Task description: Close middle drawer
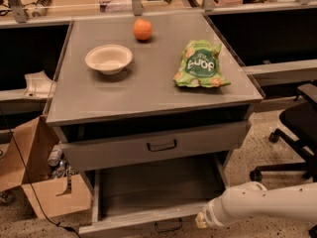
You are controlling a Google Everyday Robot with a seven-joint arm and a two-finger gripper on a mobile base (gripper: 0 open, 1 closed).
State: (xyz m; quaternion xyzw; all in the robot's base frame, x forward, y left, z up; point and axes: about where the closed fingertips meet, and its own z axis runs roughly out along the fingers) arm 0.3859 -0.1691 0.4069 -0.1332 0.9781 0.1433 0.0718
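The middle drawer (pixel 148 187) is a wide, shallow grey tray pulled far out of the cabinet, and nothing shows inside it. Its front panel (pixel 124 224) runs along the bottom edge of the view, with a small dark loop handle (pixel 168 226) at its centre. My white arm (pixel 262 205) reaches in from the lower right. The gripper (pixel 199 220) is at the arm's end, right by the drawer front's right end and just right of the handle.
The drawer above (pixel 153 145) stands slightly out under the grey top (pixel 148 90). On that top are a white bowl (pixel 109 58), an orange (pixel 142 29) and a green chip bag (pixel 200 65). A cardboard box (pixel 29 177) is at the left, an office chair (pixel 297 128) at the right.
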